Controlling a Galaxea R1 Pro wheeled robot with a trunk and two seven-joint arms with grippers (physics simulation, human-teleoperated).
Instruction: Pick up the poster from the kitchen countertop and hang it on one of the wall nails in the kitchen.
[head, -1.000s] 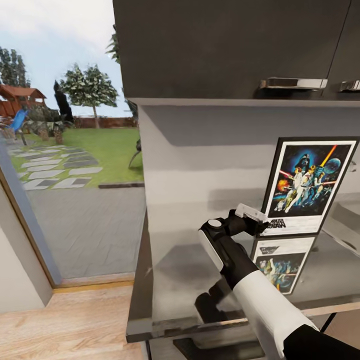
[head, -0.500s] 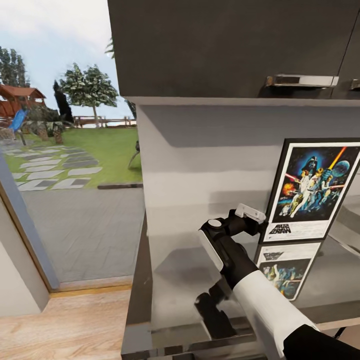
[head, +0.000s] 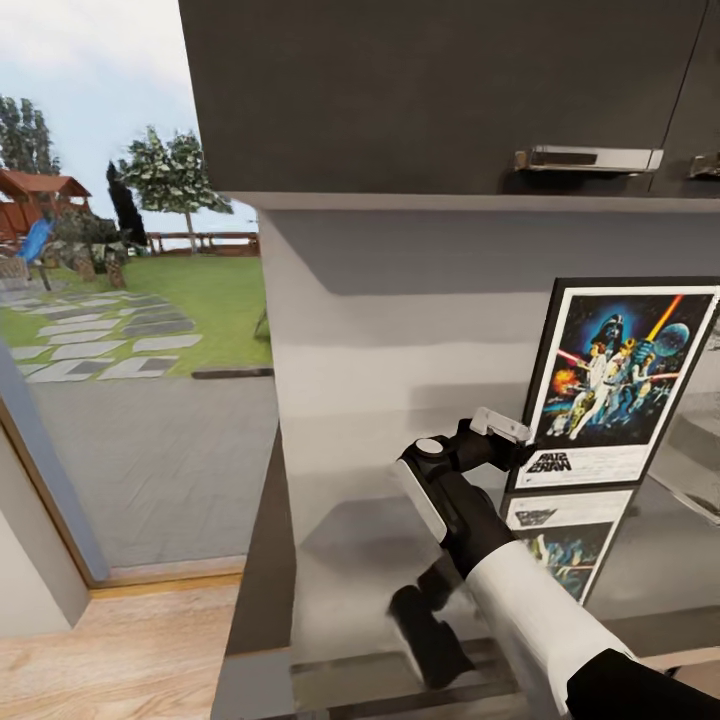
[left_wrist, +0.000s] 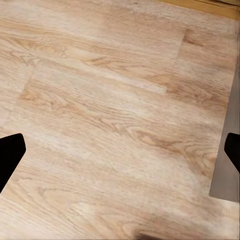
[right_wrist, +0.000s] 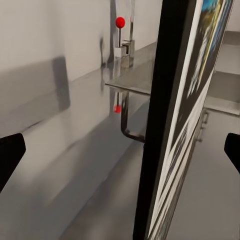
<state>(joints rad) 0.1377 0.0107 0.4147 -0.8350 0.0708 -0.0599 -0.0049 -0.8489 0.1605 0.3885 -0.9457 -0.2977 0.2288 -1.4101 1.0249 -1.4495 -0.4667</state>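
The Star Wars poster (head: 610, 380) stands upright on the glossy grey kitchen countertop (head: 350, 540), clear of the pale wall, with its reflection below it. My right gripper (head: 515, 445) is at the poster's lower left corner. In the right wrist view the black frame edge of the poster (right_wrist: 175, 125) runs between the two fingers, which stand wide apart, so the right gripper (right_wrist: 120, 150) is open around it. My left gripper (left_wrist: 120, 150) hangs open over the wood floor (left_wrist: 115, 100). The wall nails are out of view.
Dark upper cabinets (head: 420, 90) with a bar handle (head: 588, 158) hang low over the countertop. A faucet with a red knob (right_wrist: 120, 22) and the sink (right_wrist: 135, 80) lie beyond the poster. A glass door (head: 120, 350) to the garden is on the left.
The head view has shifted, so the cabinets, counter and poster sit a little further left in the picture. The right gripper is still open at the poster's lower left corner.
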